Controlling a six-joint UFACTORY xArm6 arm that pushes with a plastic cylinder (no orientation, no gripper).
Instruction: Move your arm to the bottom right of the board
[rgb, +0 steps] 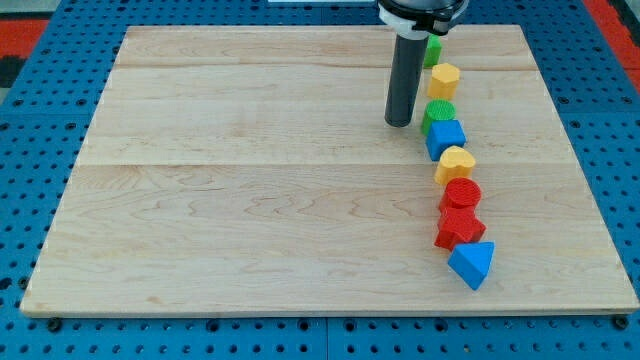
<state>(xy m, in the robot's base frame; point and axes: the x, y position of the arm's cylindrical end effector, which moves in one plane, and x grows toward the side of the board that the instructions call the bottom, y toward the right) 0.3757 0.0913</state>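
Item: my tip (399, 123). A plain rod end with no fingers to open or close, so it holds nothing. It rests on the board in the upper right part of the view, just left of the green round block, close beside it; I cannot tell if they touch.

Item: wooden board (250, 200). Pale planks, lying on a blue pegged surface.

Item: one curving column of blocks down the view's right side, listed top to bottom.
- green block (432, 50), partly hidden behind my rod, shape unclear.
- yellow block (444, 78), faceted.
- green round block (438, 112).
- blue block (446, 138), chunky, pressed under the green one.
- yellow heart-like block (455, 163).
- red round block (462, 194).
- red star-like block (459, 228).
- blue triangular block (472, 263), lowest.

Item: destination, the board's bottom right corner (600, 295). Bare, well apart from my tip.

Judgement: the column stands between me and that corner. Going straight would likely scatter blocks, so I would run down the left of the column and swing right below the blue triangle.
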